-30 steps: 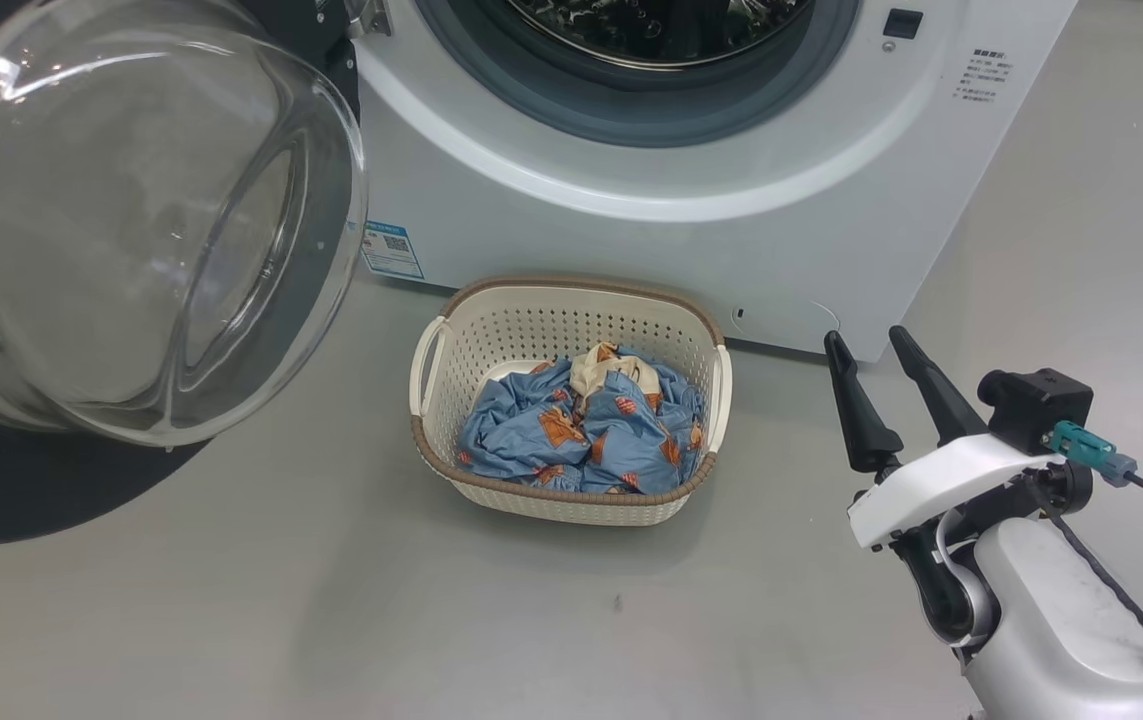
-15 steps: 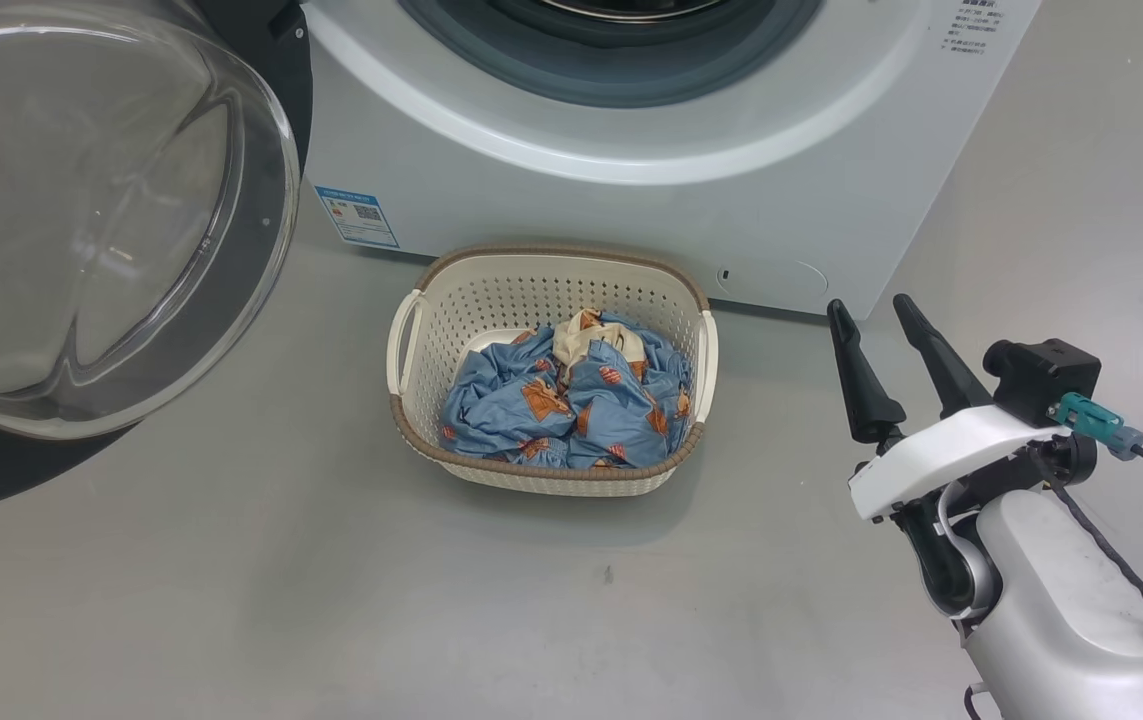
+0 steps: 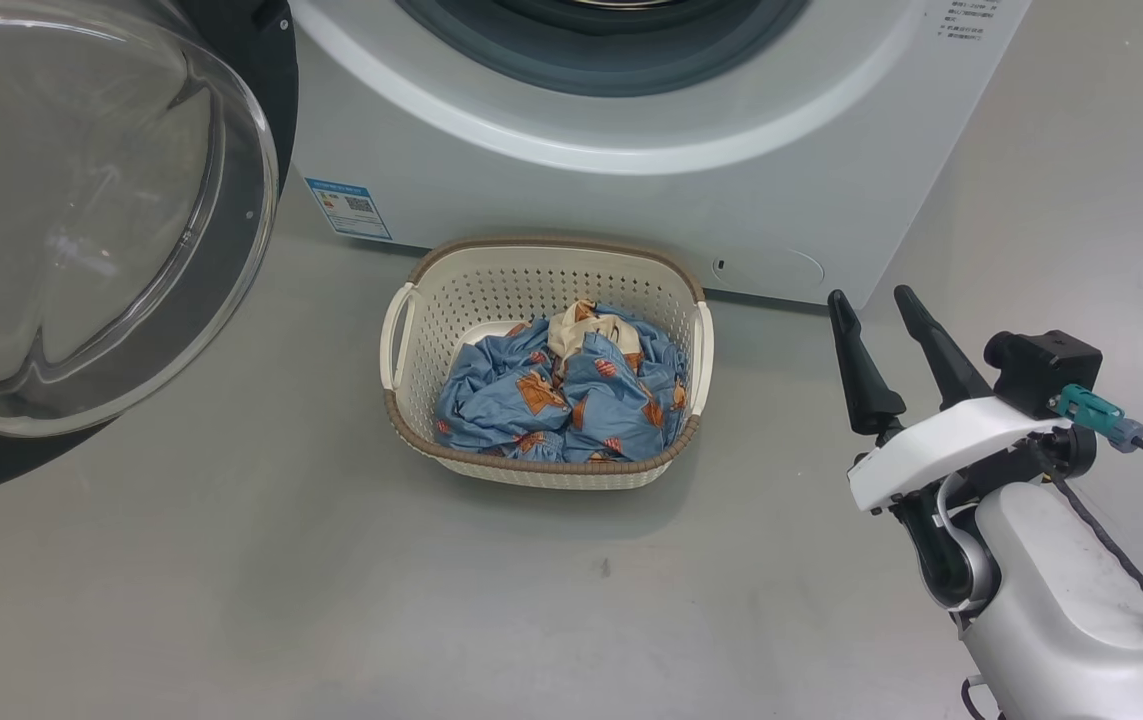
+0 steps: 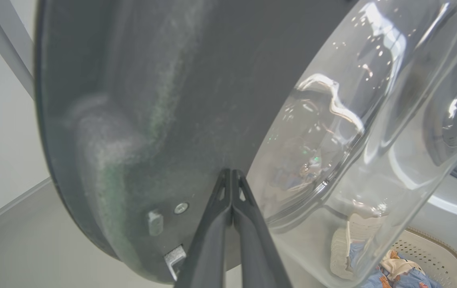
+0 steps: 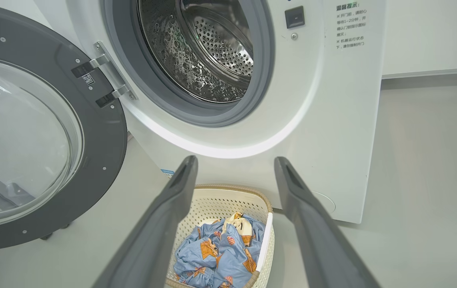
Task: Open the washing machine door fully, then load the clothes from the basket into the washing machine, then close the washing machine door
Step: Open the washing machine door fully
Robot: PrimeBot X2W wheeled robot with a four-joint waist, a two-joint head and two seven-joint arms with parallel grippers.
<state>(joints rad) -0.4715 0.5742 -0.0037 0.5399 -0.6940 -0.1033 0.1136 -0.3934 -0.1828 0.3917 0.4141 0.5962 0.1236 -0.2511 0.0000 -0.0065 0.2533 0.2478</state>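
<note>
The head camera has dipped, so the whole scene sits higher in its view. Beyond that shift, the washing machine door (image 3: 81, 230), left of the basket (image 3: 551, 285), seems to stand a shade wider off the washing machine (image 3: 571, 200) than a second ago. The step in hand looks like the last of the opening. It is best done by pushing on the dark rim rather than the bulging glass, following the hinge's arc, and stopping once the hinge resists, so that the mouth behind the basket is clear for loading. In the left wrist view the left claw (image 4: 232, 173) is clenched with nothing between its fingers. Its tips meet at the door's dark inner rim just beside the glass, and I cannot tell whether they press on it. The clothes (image 3: 561, 395) lie heaped in the basket, which stands on the floor (image 3: 231, 580) just in front of the machine. Right of the basket, the right claw (image 3: 869, 293) hovers released and empty. Its forearm rises from the lower right, and its spread fingers point towards the machine, well placed to swing over the clothes next.
</note>
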